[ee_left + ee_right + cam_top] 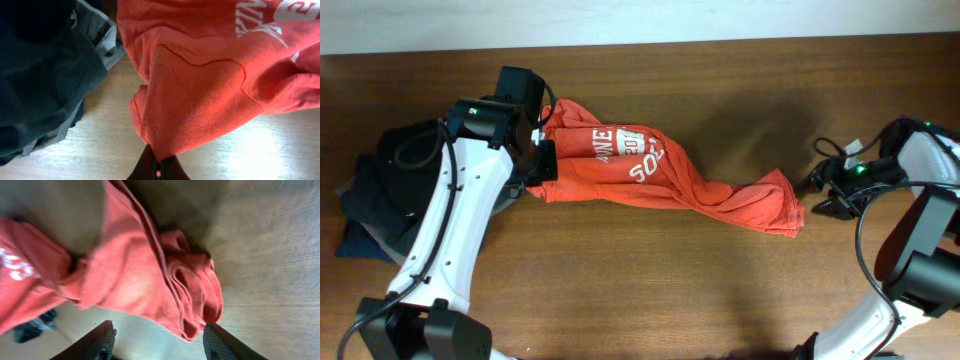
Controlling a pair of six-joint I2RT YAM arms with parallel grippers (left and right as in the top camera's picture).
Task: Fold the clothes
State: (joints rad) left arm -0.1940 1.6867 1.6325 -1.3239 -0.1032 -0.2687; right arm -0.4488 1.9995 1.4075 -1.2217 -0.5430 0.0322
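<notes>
One grip only — left gripper (159,164) clamped on the T-shirt (650,180), right gripper (160,332) spread and empty beside its bunched end.

All I have under me is a wooden table (650,290), dark reddish-brown from overhead, its grain running from 9 o'clock to 3 o'clock. Along the 12 o'clock side the wood ends in a straight edge, and beyond it lies a pale, off-white strip (620,20); wall or floor, I cannot tell. A soft, broad shadow (750,115) darkens the wood toward 1 o'clock. Close up, from my left wrist, the same top looks much lighter, a warm tan, with a washed-out glare (265,150) at 4 o'clock. From my right wrist the surface looks grey-brown and finely streaked toward 3 o'clock.
</notes>
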